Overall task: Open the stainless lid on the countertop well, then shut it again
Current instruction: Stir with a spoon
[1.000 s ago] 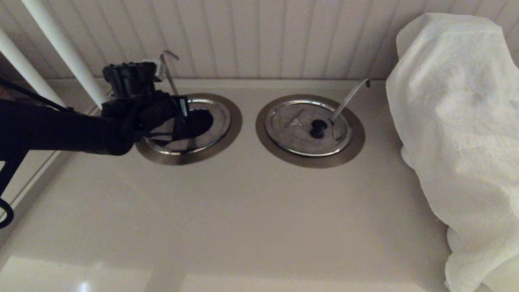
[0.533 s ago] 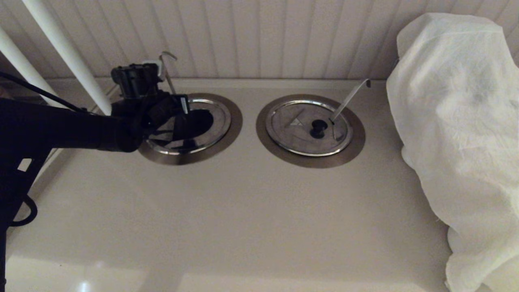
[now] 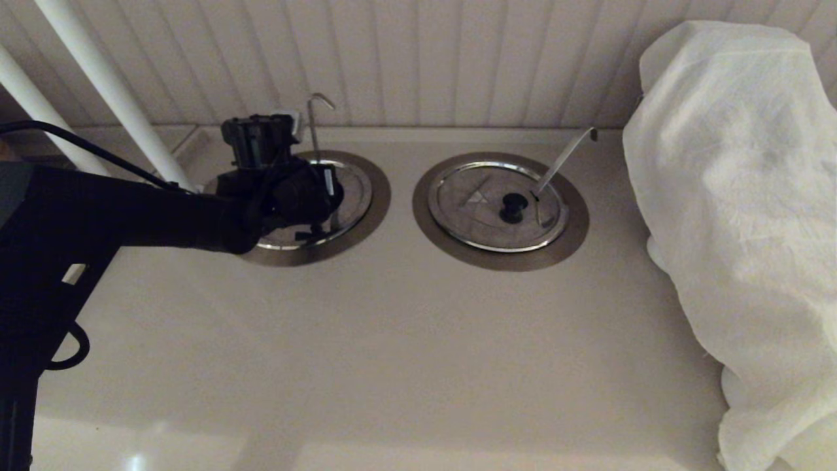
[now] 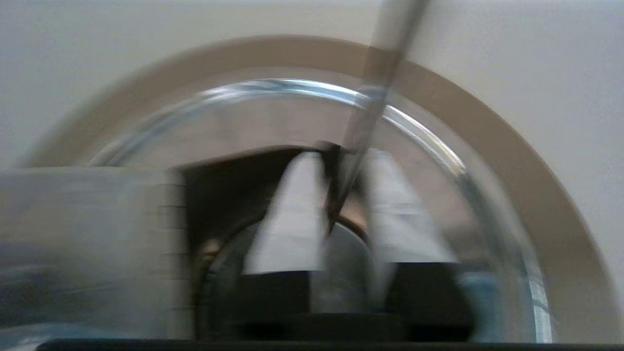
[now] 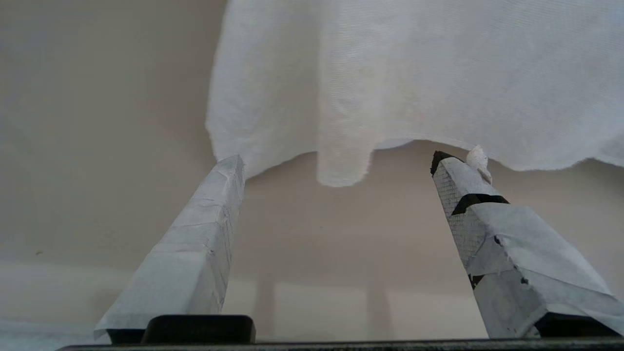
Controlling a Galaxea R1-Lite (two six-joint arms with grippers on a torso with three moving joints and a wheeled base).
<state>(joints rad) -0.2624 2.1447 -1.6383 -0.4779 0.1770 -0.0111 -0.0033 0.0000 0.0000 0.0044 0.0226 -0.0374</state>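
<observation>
Stainless lid covers countertop well, ladle handle upright

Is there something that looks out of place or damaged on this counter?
Nothing looks spilled or damaged. The stainless lid lies flat in the countertop well under the left gripper. One oddity: a white cloth drapes a bulky thing on the right.

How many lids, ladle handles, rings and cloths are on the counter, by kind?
Lids: 2
Ladle handles: 2
Rings: 2
Cloths: 1
Total: 7
</observation>
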